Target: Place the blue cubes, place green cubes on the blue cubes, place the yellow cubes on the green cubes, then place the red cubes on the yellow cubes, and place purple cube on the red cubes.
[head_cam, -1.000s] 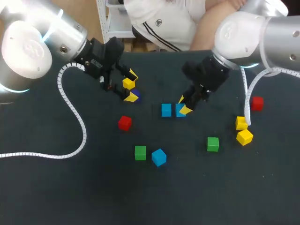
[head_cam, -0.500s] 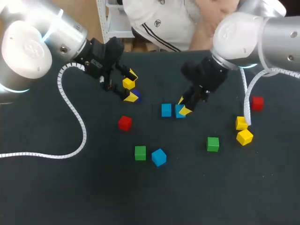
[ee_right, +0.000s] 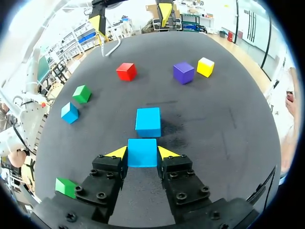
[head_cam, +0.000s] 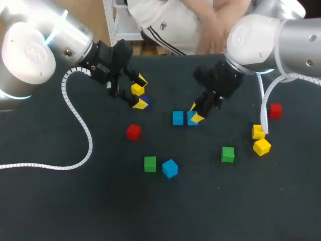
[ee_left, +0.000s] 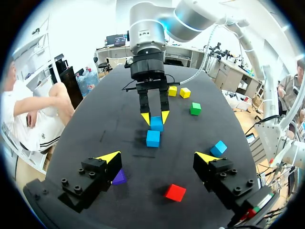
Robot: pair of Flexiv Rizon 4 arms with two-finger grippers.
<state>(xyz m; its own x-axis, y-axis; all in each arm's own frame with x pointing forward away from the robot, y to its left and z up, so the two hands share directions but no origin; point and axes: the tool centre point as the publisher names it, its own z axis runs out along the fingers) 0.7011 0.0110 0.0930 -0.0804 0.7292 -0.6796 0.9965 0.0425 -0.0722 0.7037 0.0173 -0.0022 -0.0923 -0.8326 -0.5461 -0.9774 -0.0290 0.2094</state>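
My right gripper (head_cam: 195,113) is shut on a blue cube (ee_right: 142,152) down at the table, close beside a second blue cube (ee_right: 148,121) with a small gap between them. A third blue cube (head_cam: 170,168) lies nearer the front, beside a green cube (head_cam: 150,163). Another green cube (head_cam: 227,154) sits to the right. My left gripper (head_cam: 141,92) hangs open at the back left over a yellow cube (head_cam: 137,89) and a purple cube (head_cam: 145,103). Two yellow cubes (head_cam: 260,140) and a red cube (head_cam: 275,110) lie at the right. Another red cube (head_cam: 133,131) sits left of the middle.
The dark table (head_cam: 75,201) has open room along its front and at the left. A white corrugated cable (head_cam: 80,125) from my left arm loops over the left side. A similar cable (head_cam: 265,108) hangs from my right arm near the two yellow cubes.
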